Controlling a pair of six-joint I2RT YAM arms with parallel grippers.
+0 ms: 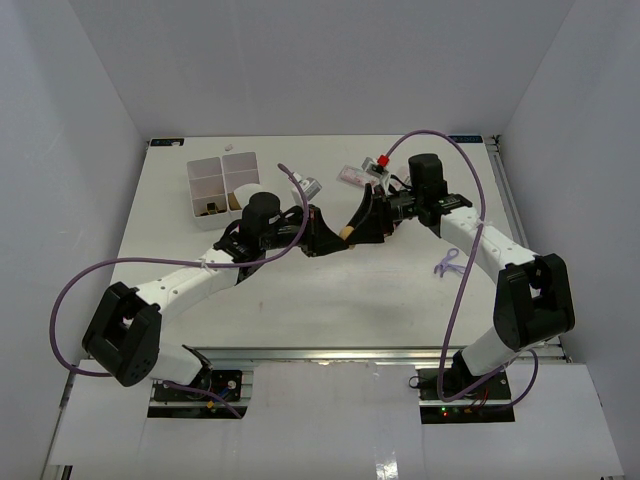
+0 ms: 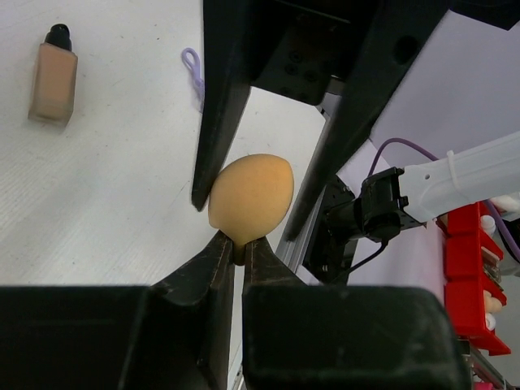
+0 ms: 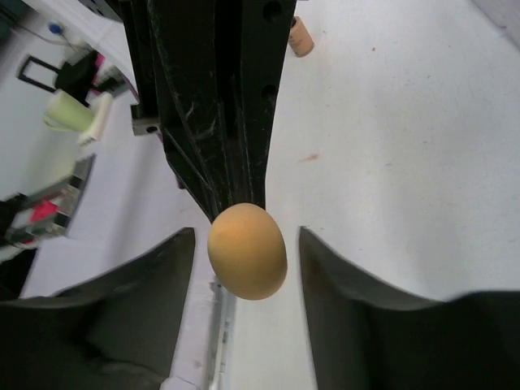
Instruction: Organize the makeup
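While hovering over the middle of the table [image 1: 300,300], meeting tip to tip in what looks like a handover. Leaving the white box [image 1: 222,185] standing at the far left, apparently already carrying a few dark and tan items in its near compartments, too small to name.

Pinching the narrow end of the sponge [image 2: 250,199] with the left gripper [image 2: 238,244], squeezed fully together on it. Flanking that sponge with the right gripper [image 3: 246,244], parted partway, showing a gap on either side in the right wrist view and so gripping nothing; perhaps brushing it with one finger in the left wrist view.

Judging the task as only partway along. Leaving the bottle [image 2: 53,81] lying flat on the bare surface near a purple loop [image 2: 193,73], well apart from the sponge, and a clear packet [image 1: 355,177] lying at the far middle, both yet to be sorted.

Keeping the sponge itself off the table between the two grippers, well right of the box, not yet stowed.
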